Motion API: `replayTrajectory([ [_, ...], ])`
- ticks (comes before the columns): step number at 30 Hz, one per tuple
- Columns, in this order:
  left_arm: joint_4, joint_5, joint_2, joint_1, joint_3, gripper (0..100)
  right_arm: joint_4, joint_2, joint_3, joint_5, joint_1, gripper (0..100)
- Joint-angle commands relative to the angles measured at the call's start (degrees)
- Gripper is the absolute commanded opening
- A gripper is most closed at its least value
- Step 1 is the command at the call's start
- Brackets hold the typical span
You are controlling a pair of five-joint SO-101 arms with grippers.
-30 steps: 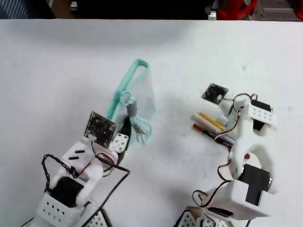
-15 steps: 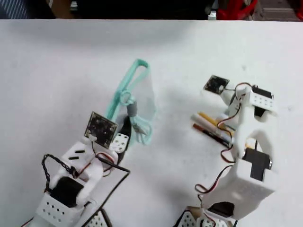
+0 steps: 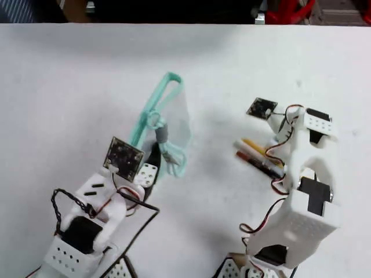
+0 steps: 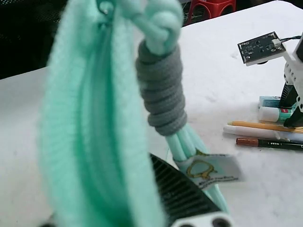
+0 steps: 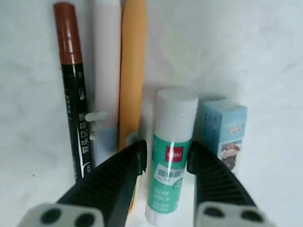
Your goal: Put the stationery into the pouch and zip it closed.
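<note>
The mint pouch stands on edge on the white table, its zipper pull wrapped in grey cord. My left gripper is shut on the pouch's near end. The stationery lies side by side on the right: a brown-capped marker, a white pen, an orange pencil, a glue stick and a small blue eraser box. My right gripper is open, its black fingers straddling the glue stick just above it.
The white table has free room at the left and the back. The right arm's body rises over the stationery pile. The pouch's white tag hangs by the left gripper.
The right arm has leaned forward over the stationery, bringing its gripper down around the glue stick. The left arm and the pouch have not moved.
</note>
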Motion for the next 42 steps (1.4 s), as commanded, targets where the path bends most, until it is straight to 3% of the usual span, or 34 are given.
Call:
replayTrajectory([
  [1,0.3,-0.6,0.4,0.7,-2.3,2,0.0,-0.2,1.4,5.4,1.1,8.4],
  [4,0.2,-0.6,0.4,0.7,-2.3,2,-2.9,-0.8,2.5,5.5,1.7,1.1],
  [15,-2.0,-0.6,0.3,0.8,-0.4,2,6.4,-20.4,-3.5,-4.5,-2.4,1.8],
  [23,-2.4,-0.6,0.3,0.7,-0.1,2,9.5,-37.0,-4.4,-23.3,-8.2,1.8],
  [31,-2.4,-0.6,0.3,0.8,-0.1,2,24.7,-57.7,-18.4,-39.7,-24.2,1.7],
  [36,-2.4,-0.6,0.3,0.9,-0.1,2,25.2,-57.7,-26.5,-52.7,-35.2,1.7],
  [42,-2.4,-0.6,0.3,0.9,-0.1,2,18.0,-51.5,-31.9,-69.7,-38.8,1.7],
])
